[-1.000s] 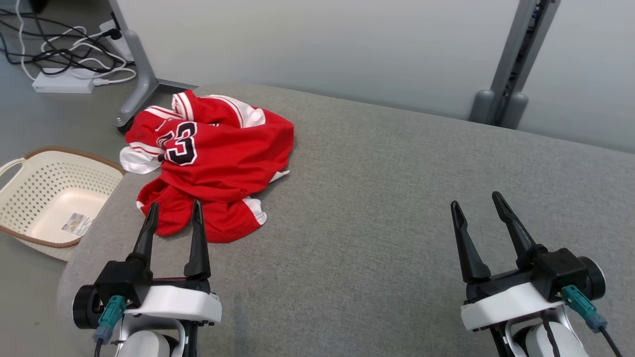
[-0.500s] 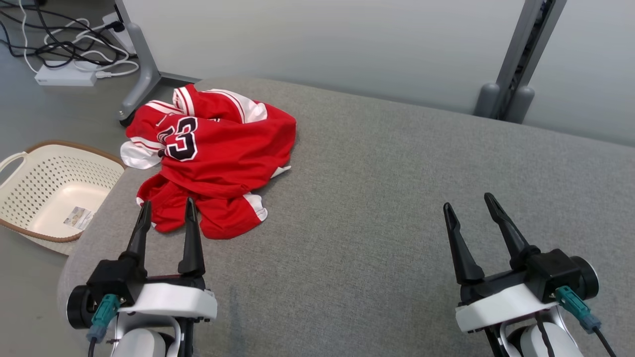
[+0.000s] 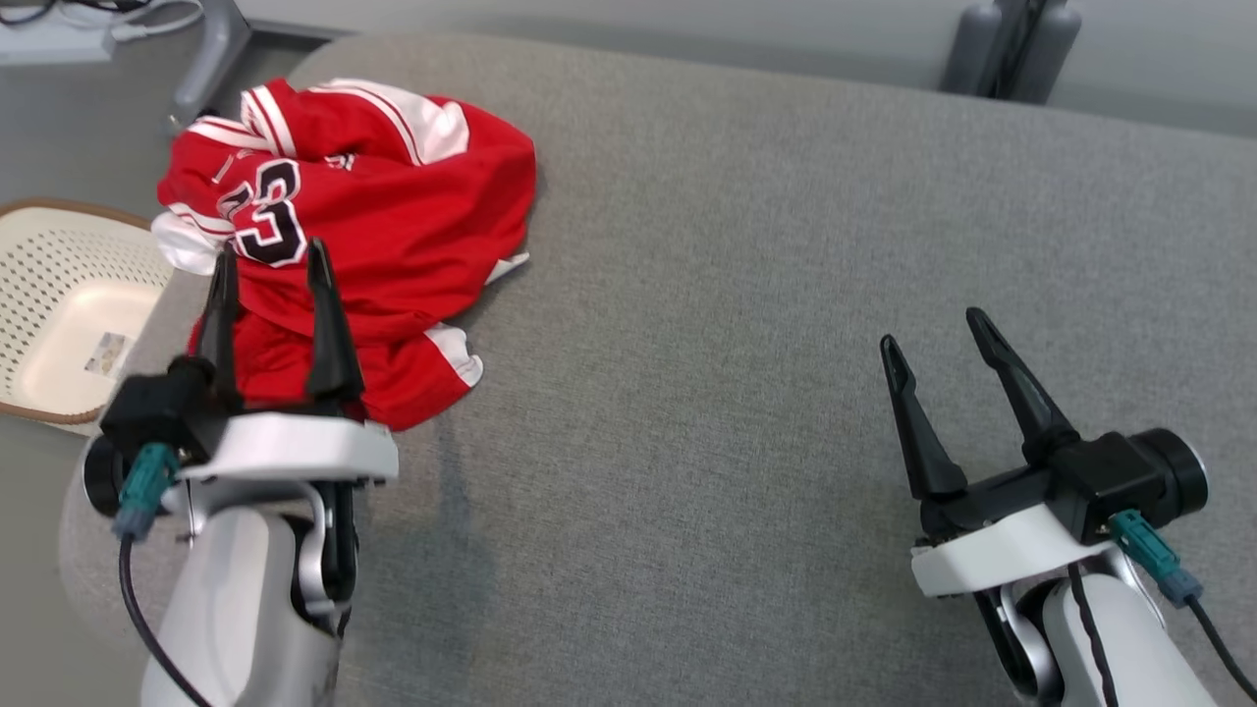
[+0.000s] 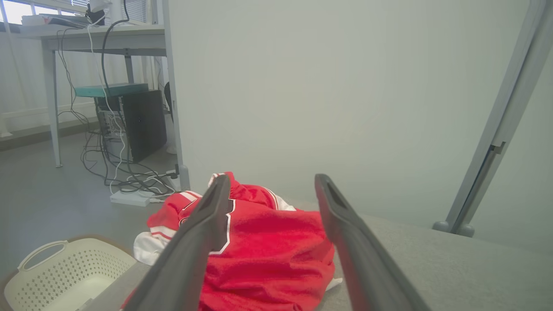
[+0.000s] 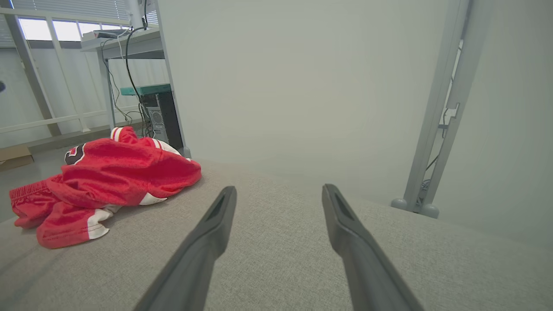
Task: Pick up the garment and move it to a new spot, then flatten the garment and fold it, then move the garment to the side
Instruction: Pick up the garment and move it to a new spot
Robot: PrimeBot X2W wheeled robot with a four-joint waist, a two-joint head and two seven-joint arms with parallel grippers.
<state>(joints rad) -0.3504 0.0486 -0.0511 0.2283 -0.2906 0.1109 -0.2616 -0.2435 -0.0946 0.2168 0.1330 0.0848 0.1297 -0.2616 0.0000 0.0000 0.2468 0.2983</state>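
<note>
A crumpled red jersey point(image 3: 393, 196) with white trim and a black number lies at the far left of the grey padded surface point(image 3: 746, 295). My left gripper point(image 3: 270, 260) hovers open over the jersey's near part, nothing between its fingers. In the left wrist view the jersey point(image 4: 268, 255) spreads behind and between the open fingers point(image 4: 203, 233). My right gripper point(image 3: 935, 328) stands open over bare grey surface at the right, well apart from the garment. The right wrist view has the jersey point(image 5: 108, 172) off to the left.
A cream perforated basket point(image 3: 49, 304) sits on the floor left of the surface, below its edge. Grey metal posts point(image 3: 1011, 39) and a pale wall stand behind. Cables and a computer tower point(image 4: 138, 125) sit under a desk at the far left.
The head camera has tilted down and closer, shifting the whole picture. My left gripper has advanced over the jersey's near edge. The right gripper has sunk a little.
</note>
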